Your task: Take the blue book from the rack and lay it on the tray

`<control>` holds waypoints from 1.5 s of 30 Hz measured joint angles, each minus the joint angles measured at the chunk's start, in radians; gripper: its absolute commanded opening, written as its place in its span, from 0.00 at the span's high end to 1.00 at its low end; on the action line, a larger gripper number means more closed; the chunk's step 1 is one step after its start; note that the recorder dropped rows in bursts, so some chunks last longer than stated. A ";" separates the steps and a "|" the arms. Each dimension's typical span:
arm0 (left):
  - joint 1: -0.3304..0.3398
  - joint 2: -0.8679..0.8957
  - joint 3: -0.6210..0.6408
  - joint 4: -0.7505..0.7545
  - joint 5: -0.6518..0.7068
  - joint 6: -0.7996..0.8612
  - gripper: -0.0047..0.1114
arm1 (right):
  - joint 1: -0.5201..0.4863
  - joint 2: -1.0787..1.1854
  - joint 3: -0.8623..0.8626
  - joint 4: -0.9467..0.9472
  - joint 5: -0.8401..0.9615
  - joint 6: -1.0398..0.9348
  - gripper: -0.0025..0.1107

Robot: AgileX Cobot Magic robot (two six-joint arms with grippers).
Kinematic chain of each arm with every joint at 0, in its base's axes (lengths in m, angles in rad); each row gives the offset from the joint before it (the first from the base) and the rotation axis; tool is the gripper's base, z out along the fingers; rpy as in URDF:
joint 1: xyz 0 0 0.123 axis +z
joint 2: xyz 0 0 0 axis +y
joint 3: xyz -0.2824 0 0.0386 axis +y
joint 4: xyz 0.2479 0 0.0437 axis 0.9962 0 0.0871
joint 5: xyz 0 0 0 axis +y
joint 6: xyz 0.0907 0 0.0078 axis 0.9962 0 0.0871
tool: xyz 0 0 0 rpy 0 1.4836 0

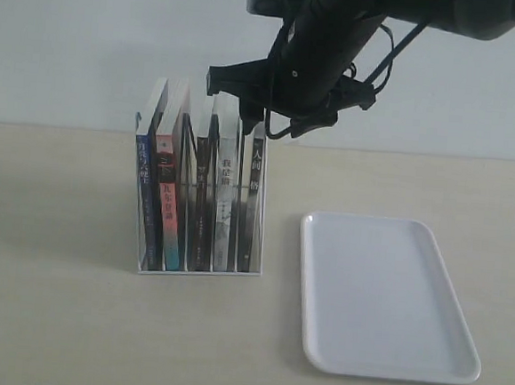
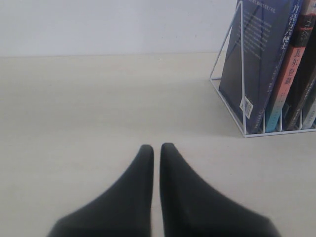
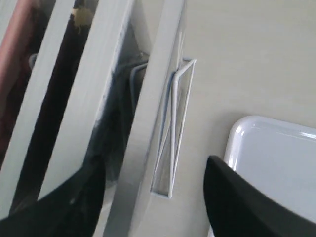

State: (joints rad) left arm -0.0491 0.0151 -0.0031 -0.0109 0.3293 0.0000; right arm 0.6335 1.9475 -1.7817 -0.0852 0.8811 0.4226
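The blue book [image 1: 141, 197] stands upright at the left end of the rack [image 1: 196, 271], its dark blue spine facing out. In the left wrist view the blue book [image 2: 256, 59] leans in the wire rack [image 2: 231, 101]. My left gripper [image 2: 157, 148] is shut and holds nothing, low over the bare table, well short of the rack. My right gripper [image 1: 264, 126] hovers open above the rack's right end, far from the blue book. Seen from the right wrist, this gripper [image 3: 153, 170] straddles the outermost book's top edge [image 3: 158, 98]. The white tray [image 1: 383, 296] lies flat to the rack's right.
A red-and-teal-spined book [image 1: 167, 203] stands next to the blue one, then several dark and white-spined books [image 1: 226, 199]. The tray's corner [image 3: 276, 158] lies well below the right gripper, off to the side. A pale wall rises behind the table.
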 measured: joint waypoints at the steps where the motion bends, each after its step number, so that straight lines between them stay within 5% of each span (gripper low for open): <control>1: 0.000 0.000 0.000 0.000 0.000 0.000 0.92 | 0.000 0.004 0.000 0.004 0.000 -0.002 0.48; 6: 0.000 0.000 0.000 0.000 0.000 0.000 0.92 | 0.000 0.026 0.000 0.019 0.000 -0.002 0.61; 11: 0.000 0.000 0.000 0.000 0.000 0.000 0.92 | 0.000 0.031 0.000 0.044 0.000 -0.002 0.98; 17: 0.000 0.000 0.000 0.000 0.000 0.000 0.92 | -0.004 0.035 -0.013 0.043 0.012 -0.003 0.98; 26: 0.000 0.000 0.000 0.000 0.000 0.000 0.92 | -0.004 0.047 -0.265 0.039 0.216 -0.003 0.98; 45: 0.000 0.000 0.000 0.000 0.000 0.000 0.92 | -0.004 0.045 -0.276 0.031 0.242 -0.021 0.98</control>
State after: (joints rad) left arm -0.0491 0.0151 -0.0031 -0.0109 0.3293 0.0000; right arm 0.6294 1.9929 -2.0577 -0.0539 1.1231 0.4013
